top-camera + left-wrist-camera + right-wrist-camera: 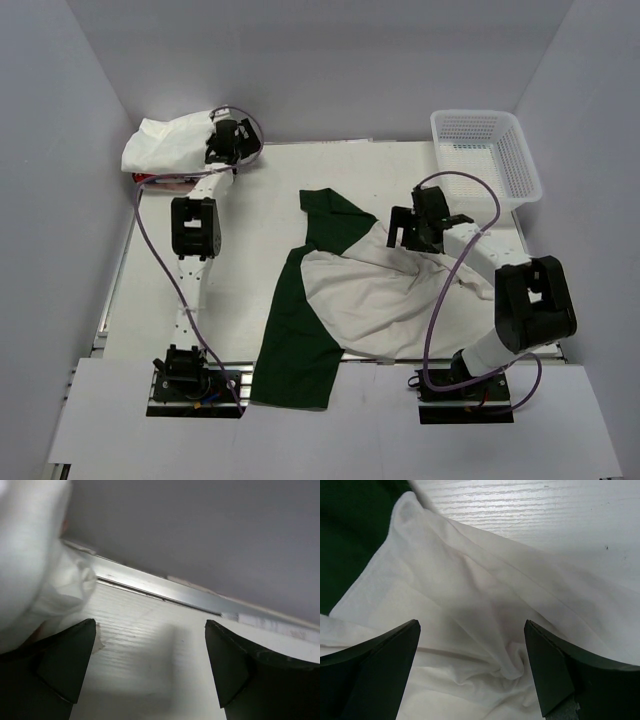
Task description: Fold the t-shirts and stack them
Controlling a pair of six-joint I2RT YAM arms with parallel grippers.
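A large off-white t-shirt (385, 295) with dark green parts lies crumpled across the middle of the table; its green part hangs toward the front edge. My right gripper (405, 240) is open just above the shirt's right side. In the right wrist view the open gripper (470, 672) hovers over a twisted bunch of white cloth (512, 665). A folded white shirt (170, 140) sits at the far left corner on a red/pink one (152, 179). My left gripper (218, 150) is open beside it; in the left wrist view the open gripper (150, 670) is over bare table, with white cloth (30, 580) at the left.
A white plastic mesh basket (485, 150) stands at the far right corner. White walls close in the table on three sides. A metal rail (165, 587) runs along the table's far edge. Purple cables loop off both arms.
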